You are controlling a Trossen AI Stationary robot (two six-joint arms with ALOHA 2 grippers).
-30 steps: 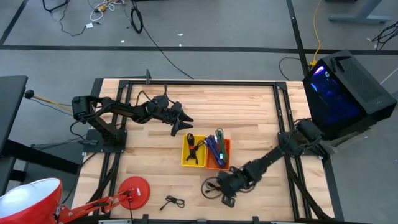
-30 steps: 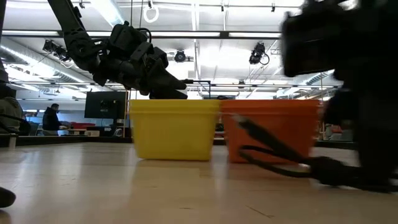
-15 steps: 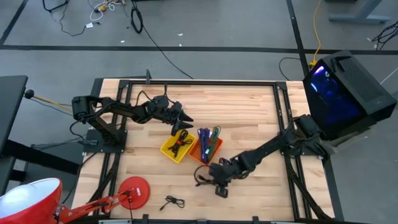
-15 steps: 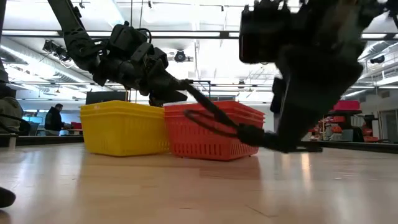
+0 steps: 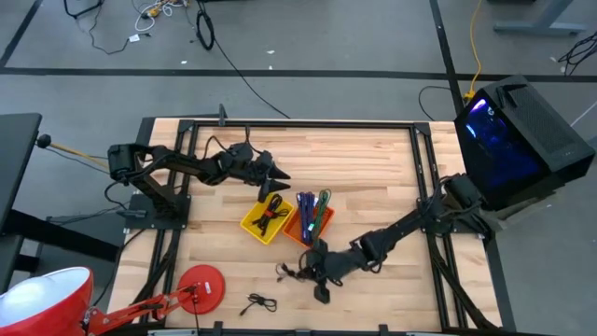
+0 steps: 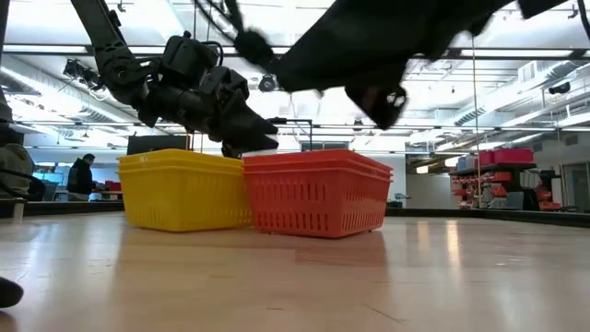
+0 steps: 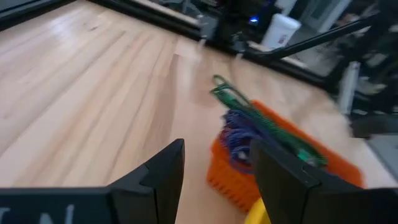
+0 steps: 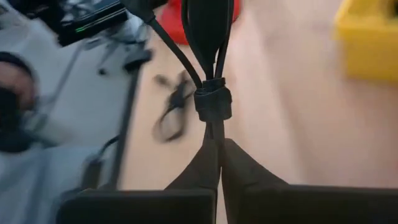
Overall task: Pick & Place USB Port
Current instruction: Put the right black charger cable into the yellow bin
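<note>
Black bundled cable | pinched in right pincer | wooden table

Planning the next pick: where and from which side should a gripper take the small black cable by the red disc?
Take the small black cable at its bunched loop, from straight above: it lies flat on bare table, apart from the red disc. The right gripper is shut on another cable bundle. The left gripper hovers by the yellow basket.

We find no readable text, label, brand, number or sign in any view; the pale marks on the left gripper's body in the left wrist view are cut off and illegible.
</note>
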